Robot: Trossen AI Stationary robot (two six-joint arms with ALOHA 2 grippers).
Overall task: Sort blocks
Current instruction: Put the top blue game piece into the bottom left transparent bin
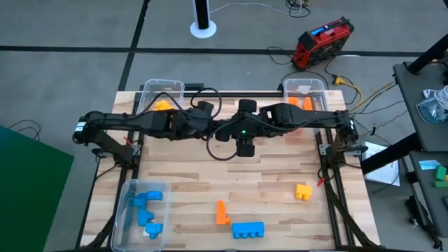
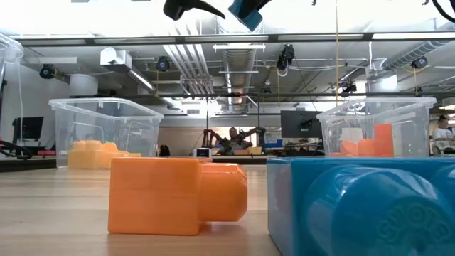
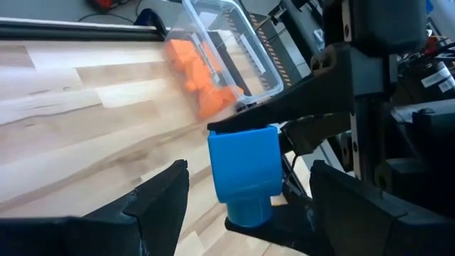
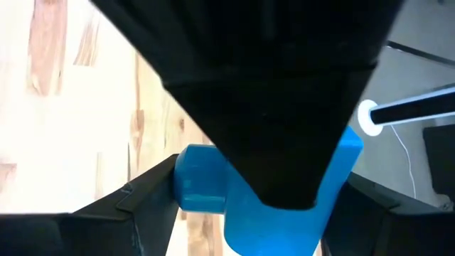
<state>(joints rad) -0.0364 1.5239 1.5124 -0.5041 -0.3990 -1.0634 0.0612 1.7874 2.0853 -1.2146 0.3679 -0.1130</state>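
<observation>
Handover of a blue block (image 3: 244,172) above the worktop (image 1: 210,189)

Right claw (image 3: 250,128) grips its top; left claw (image 3: 242,195), open wide, flanks it. Light, rigid, slick: pinch flat sides.

Two sets of jaws meeting above the middle of the table

The held block (image 3: 245,160) sits clamped between the fingers of the right gripper (image 4: 263,206), inside the spread jaws of the left gripper (image 3: 249,171), whose fingers stand on either side of it without touching. Beyond the jaws, at the table's far edge, the far-left bin (image 1: 147,87) and the far-right bin (image 1: 322,84) each hold blocks. On the near side of the jaws three loose blocks (image 1: 248,229) lie on the table (image 1: 189,175) (two close together, one well apart towards the right arm's side). The near-left bin (image 1: 122,210) holds more blocks.
</observation>
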